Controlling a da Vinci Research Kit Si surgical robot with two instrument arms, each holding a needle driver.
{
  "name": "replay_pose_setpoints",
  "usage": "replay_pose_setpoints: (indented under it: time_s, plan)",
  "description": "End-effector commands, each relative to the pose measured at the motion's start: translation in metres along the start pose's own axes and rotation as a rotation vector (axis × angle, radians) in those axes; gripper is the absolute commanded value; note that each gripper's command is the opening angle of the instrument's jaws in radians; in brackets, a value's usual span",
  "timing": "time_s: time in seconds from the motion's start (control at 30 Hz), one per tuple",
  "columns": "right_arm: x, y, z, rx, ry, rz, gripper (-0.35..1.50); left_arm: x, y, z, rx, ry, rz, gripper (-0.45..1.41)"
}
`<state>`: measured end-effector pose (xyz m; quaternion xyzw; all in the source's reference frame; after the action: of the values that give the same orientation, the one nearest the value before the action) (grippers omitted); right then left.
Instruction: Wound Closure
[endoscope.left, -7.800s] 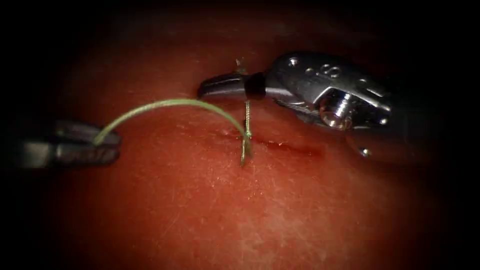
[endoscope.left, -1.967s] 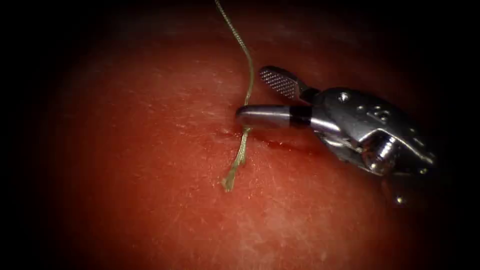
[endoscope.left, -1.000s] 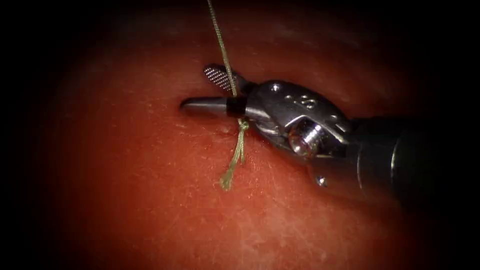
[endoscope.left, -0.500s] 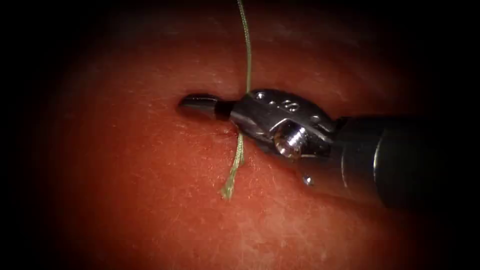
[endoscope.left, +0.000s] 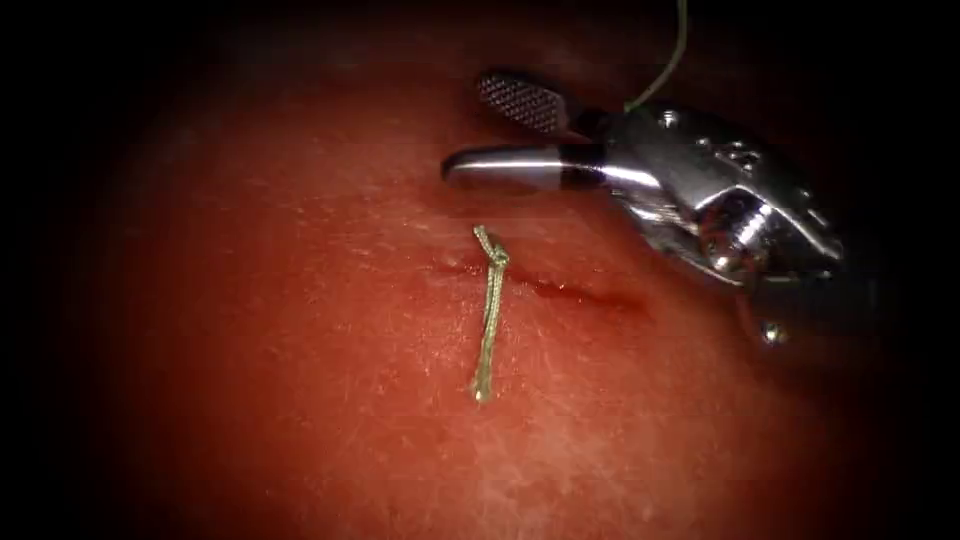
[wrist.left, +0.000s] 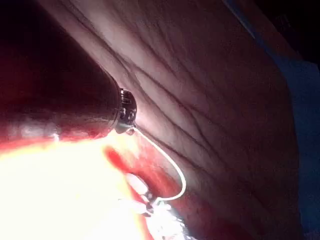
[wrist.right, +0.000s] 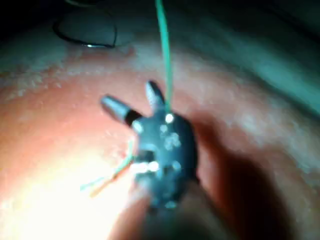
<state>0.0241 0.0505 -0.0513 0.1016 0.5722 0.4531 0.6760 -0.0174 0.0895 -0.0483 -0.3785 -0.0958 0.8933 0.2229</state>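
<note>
The tissue (endoscope.left: 330, 420) has a short cut (endoscope.left: 575, 292) with red fluid along it. A green knot (endoscope.left: 491, 250) sits at the cut's left end, and two short tails (endoscope.left: 486, 340) trail toward me from it. My right tool (endoscope.left: 468, 130) hovers just above and right of the knot, jaws wide open and empty; it is also seen at close range (wrist.right: 132, 100). A long loose thread (endoscope.left: 668, 55) rises behind it. The other thread end (wrist.left: 172, 165) meets the tip of my left tool (wrist.left: 126, 114), which grips it.
A thin dark curved arc (wrist.right: 87, 42), possibly the needle, lies on the tissue well beyond the right tool. Blue drape (wrist.left: 305, 125) borders the tissue.
The right tool's jaws closed on the thread just above the knot, then opened and drew back up and to the right. The thread is now severed; the long strand swung away to the right.
</note>
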Motion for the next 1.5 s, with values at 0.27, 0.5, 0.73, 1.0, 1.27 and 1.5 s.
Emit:
replay_pose_setpoints:
  time_s: [0.27,0.5,0.73,1.0,1.27,1.5]
  plan:
    - [0.0007,0.0034,-0.0152,-0.126,-0.011,-0.016,1.33,0.0008,0.005,0.0109,-0.082,-0.028,-0.005,-0.35]
    - [0.0022,0.006,-0.0198,-0.228,-0.009,-0.004,1.33,0.0003,0.008,0.0155,-0.129,-0.065,-0.001,-0.35]
    - [-0.0001,0.0045,-0.0176,-0.212,-0.02,-0.011,1.38,0.0011,0.0058,0.0191,-0.146,-0.066,-0.078,0.39]
    - [-0.0059,0.0001,-0.013,-0.103,-0.18,-0.001,1.38,0.0005,-0.0007,0.016,-0.083,0.11,-0.195,0.72]
    - [-0.0089,-0.0041,-0.0108,0.093,-0.212,0.034,1.33,0.0006,0.0003,0.0056,-0.116,0.207,-0.13,0.7]
    - [-0.0051,-0.006,-0.0092,0.156,-0.118,-0.06,1.38,-0.0062,0.0105,0.0036,-0.096,0.17,0.296,0.64]
